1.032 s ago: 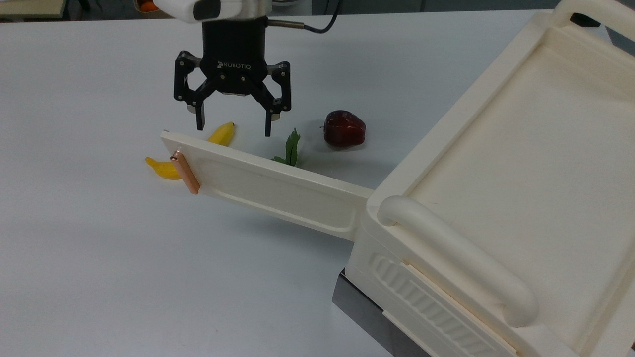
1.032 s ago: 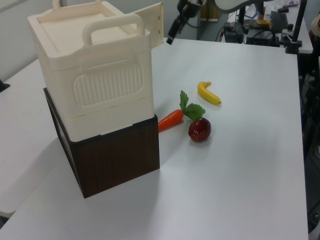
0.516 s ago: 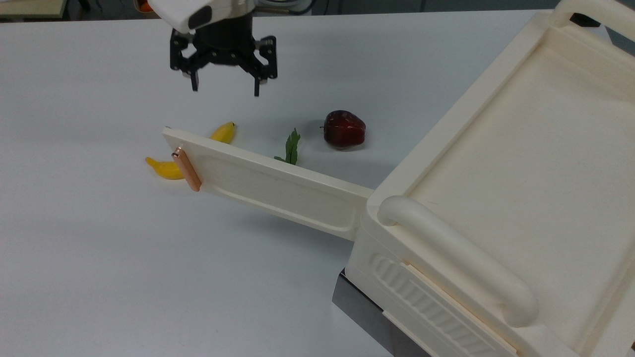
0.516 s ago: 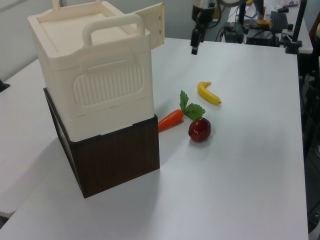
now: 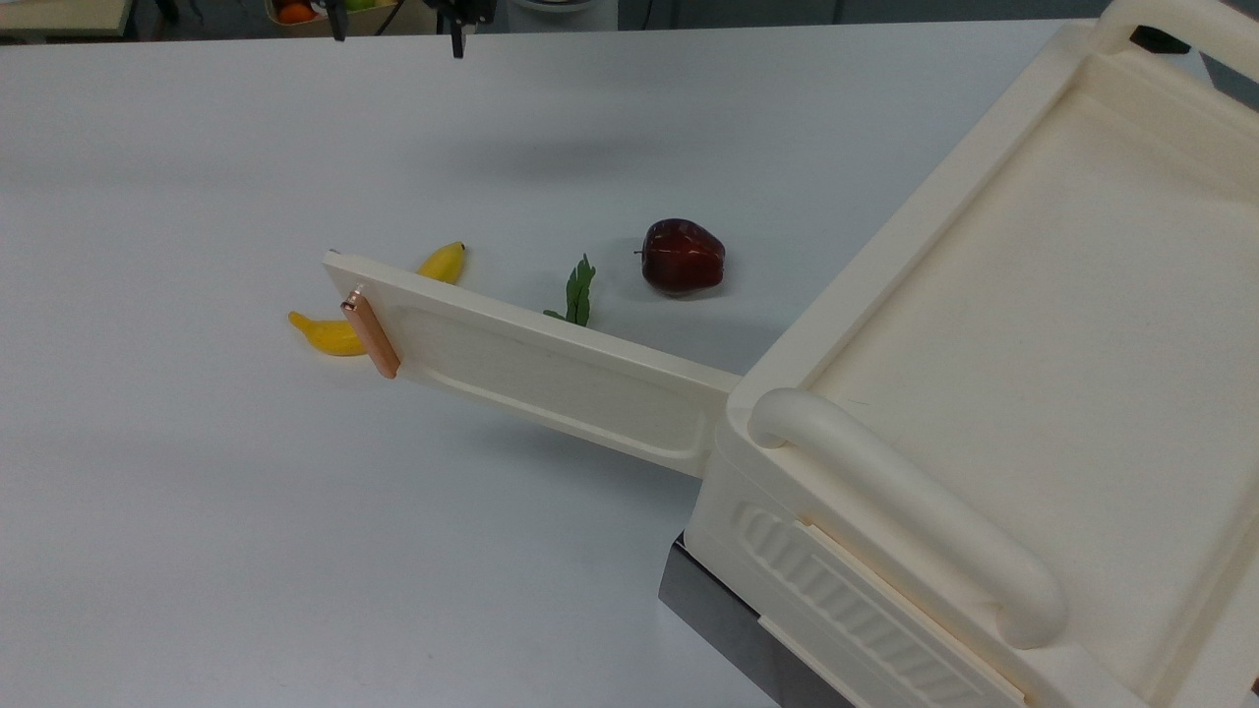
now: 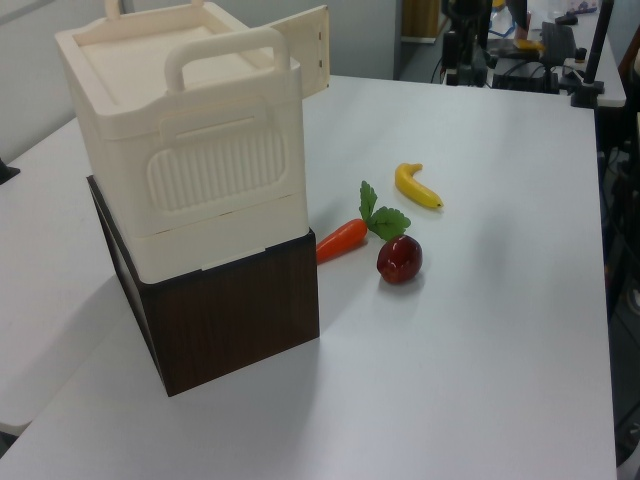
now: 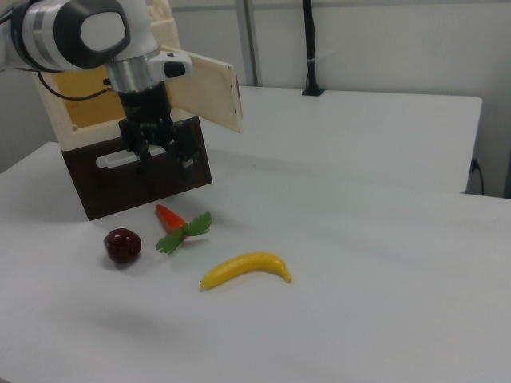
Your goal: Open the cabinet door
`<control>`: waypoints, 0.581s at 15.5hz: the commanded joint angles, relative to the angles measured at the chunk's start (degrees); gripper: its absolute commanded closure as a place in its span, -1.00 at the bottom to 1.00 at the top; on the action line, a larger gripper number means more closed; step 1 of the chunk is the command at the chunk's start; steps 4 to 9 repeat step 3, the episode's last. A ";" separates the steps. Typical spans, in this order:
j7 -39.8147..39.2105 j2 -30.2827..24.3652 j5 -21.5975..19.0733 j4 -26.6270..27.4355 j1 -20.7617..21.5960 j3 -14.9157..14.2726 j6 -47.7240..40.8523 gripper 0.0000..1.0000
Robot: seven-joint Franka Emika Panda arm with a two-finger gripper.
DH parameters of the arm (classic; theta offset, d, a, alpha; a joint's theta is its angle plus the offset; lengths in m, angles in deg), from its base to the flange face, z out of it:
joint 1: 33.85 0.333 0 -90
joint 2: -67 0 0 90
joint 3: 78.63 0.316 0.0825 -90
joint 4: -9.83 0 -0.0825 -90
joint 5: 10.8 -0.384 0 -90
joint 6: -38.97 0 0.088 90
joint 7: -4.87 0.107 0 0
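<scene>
Cabinet door point(image 5: 536, 369) open, gripper point(image 7: 162, 155) clear.

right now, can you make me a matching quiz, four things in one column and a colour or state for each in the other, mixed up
Things:
1. cabinet door
2. banana
3. apple
4. gripper

Descriptions:
a. dark red
b. swung open
c. yellow
d. empty, raised off the table

Pairs: 1-b, 2-c, 3-a, 4-d
</scene>
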 commanded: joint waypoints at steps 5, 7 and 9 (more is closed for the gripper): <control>-0.42 -1.77 -1.63 2.20 -0.73 -0.12 -0.39 -1.00; -0.42 -1.77 -1.63 2.20 -0.73 -0.12 -0.39 -1.00; -0.42 -1.77 -1.63 2.20 -0.73 -0.12 -0.39 -1.00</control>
